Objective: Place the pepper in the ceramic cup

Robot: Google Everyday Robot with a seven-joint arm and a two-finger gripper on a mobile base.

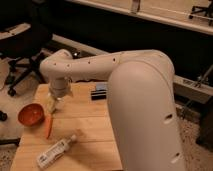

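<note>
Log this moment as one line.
gripper: open, beside bowl, near pepper's far end | pepper: lying on table, not held | ceramic cup: not seen

The pepper [49, 126] is lying flat on the wooden tabletop, slim, tapering and orange-red. Its long axis is running nearly from 12 to 6 o'clock, with the upper end leaning slightly toward 1 o'clock. It is sitting free, with nothing gripping it. My gripper [53, 105] is hanging just above it at 12 o'clock, jaws spread wide. It is covering the spot where the ceramic cup is standing, so I am not making out the white cup apart from the pale fingers.
</note>
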